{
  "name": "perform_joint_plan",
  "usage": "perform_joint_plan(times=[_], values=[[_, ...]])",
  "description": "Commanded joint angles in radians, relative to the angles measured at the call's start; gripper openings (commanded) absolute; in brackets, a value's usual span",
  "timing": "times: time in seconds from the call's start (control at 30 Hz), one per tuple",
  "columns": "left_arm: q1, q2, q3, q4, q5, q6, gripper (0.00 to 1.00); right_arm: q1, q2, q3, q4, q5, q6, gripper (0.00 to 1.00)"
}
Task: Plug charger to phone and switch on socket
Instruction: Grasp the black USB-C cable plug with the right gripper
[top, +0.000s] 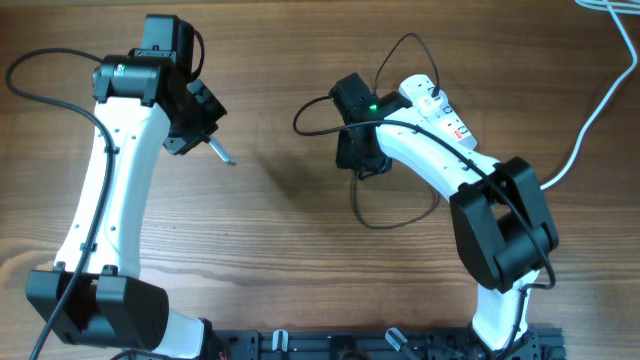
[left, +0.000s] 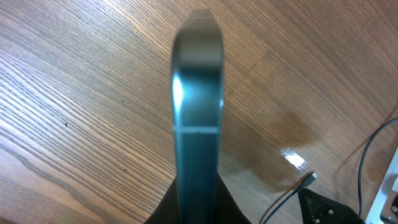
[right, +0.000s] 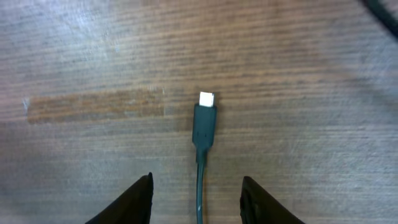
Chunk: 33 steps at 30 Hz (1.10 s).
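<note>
My left gripper (top: 205, 140) is shut on the phone (top: 222, 153), held edge-on above the table at left. In the left wrist view the phone (left: 198, 93) is a teal slab rising from between the jaws. The right gripper (top: 360, 152) hovers at centre, open. In the right wrist view the charger's plug tip (right: 205, 121) lies on the wood with its thin cable running back between the two spread fingers (right: 134, 199), untouched. That tip (left: 309, 179) also shows in the left wrist view. The white socket (top: 440, 110) lies behind the right arm, partly hidden.
The charger's black cable (top: 400, 215) loops on the table below the right gripper and arcs up to the socket. A thick white cord (top: 600, 90) runs off toward the top right corner. Both arm bases stand at the near edge.
</note>
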<state>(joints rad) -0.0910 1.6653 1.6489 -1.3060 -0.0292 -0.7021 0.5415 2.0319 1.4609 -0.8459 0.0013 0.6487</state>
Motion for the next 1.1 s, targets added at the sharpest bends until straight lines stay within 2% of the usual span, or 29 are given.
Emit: perform_joint_plan(times=[0.0,0.67,0.9,1.07], values=[[-0.003,0.006,0.005,0.004,-0.013,-0.018,0.04,-0.002,0.007,-0.003,0.013,0.045,-0.018,0.45],[-0.003,0.006,0.005,0.018,-0.013,-0.017,0.04,-0.001,0.092,-0.003,0.020,0.002,-0.020,0.38],[-0.003,0.006,0.005,0.018,-0.013,-0.017,0.04,-0.001,0.106,-0.003,0.015,-0.002,-0.017,0.27],[-0.003,0.006,0.005,0.019,-0.013,-0.017,0.04,-0.001,0.106,-0.003,0.007,-0.025,-0.017,0.27]])
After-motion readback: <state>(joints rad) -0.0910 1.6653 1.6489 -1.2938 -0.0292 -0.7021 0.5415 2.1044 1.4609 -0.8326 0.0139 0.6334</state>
